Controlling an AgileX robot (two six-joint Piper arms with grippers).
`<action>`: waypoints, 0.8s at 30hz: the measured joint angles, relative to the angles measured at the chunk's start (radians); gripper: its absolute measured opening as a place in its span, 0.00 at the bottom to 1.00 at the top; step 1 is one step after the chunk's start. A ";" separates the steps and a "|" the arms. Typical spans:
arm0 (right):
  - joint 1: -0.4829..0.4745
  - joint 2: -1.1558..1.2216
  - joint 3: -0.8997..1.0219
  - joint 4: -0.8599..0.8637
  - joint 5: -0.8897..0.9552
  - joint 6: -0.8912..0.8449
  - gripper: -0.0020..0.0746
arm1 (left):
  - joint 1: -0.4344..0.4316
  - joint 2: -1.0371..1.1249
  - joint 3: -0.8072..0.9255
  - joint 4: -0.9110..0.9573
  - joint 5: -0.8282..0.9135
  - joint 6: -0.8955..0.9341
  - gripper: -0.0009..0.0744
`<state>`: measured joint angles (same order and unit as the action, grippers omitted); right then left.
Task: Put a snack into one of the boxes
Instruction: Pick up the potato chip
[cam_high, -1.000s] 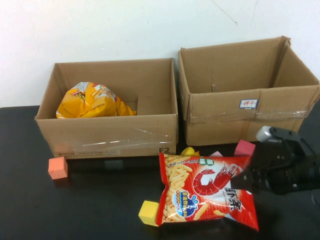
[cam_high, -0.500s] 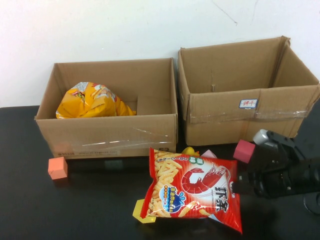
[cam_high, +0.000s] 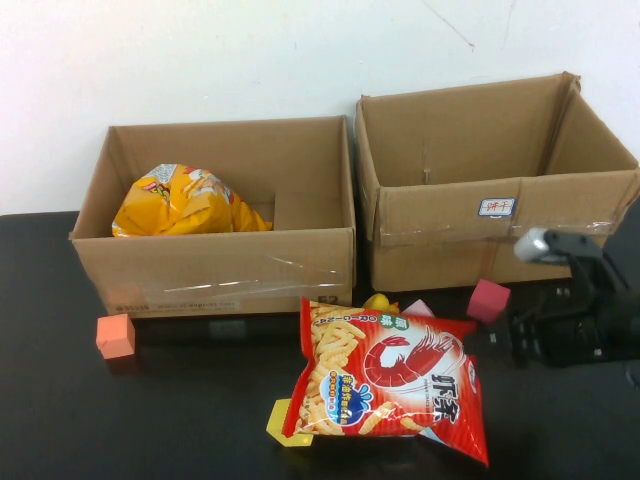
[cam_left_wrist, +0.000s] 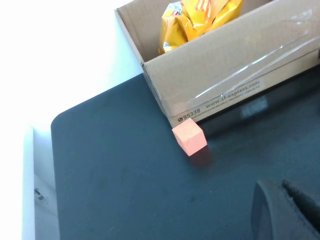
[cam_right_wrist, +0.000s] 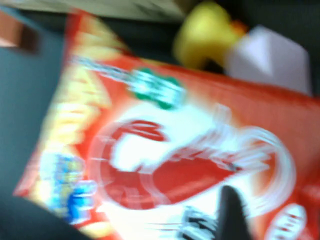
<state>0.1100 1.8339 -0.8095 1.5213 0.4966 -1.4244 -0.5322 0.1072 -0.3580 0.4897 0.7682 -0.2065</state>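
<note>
Right gripper (cam_high: 520, 343): hovers low over the black table (cam_high: 180, 410) at the right edge, just right of the red snack bag (cam_high: 392, 378) and apart from it in the high view. About half open; grips nothing visibly. In the right wrist view, looks down close onto the red snack bag (cam_right_wrist: 190, 150).

Left gripper (cam_left_wrist: 287, 212): shows only as a dark shape in its own wrist view, over bare table near the left box (cam_left_wrist: 220, 75); fully shut.

Red snack bag: lies flat on the table, outside both boxes, near of the gap between them, printed side up. Covers part of a yellow block (cam_high: 281, 424) at its near-left corner. Just beyond its far edge, a yellow round object (cam_high: 377, 301) and a pale block (cam_high: 418, 308). Further right, a magenta block (cam_high: 488, 299) close to the right box (cam_high: 470, 240).

Left box (cam_high: 215, 275): open-topped, holds a yellow snack bag (cam_high: 185, 202) in its left half. Right box: open-topped, inside not visible to the bottom. An orange block (cam_high: 115, 336) sits just near of the left box's left corner.
</note>
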 joint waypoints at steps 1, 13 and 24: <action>0.002 -0.026 0.000 -0.007 0.021 -0.007 0.50 | 0.000 0.000 0.006 0.003 -0.005 0.000 0.01; 0.402 -0.115 0.000 -0.319 -0.272 -0.235 0.83 | 0.000 0.000 0.024 0.011 -0.026 0.000 0.01; 0.496 0.001 -0.003 -0.400 -0.537 -0.316 0.84 | 0.000 0.000 0.024 0.011 -0.028 -0.002 0.01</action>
<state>0.6056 1.8347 -0.8122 1.1212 -0.0404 -1.7408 -0.5322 0.1072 -0.3337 0.5002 0.7401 -0.2080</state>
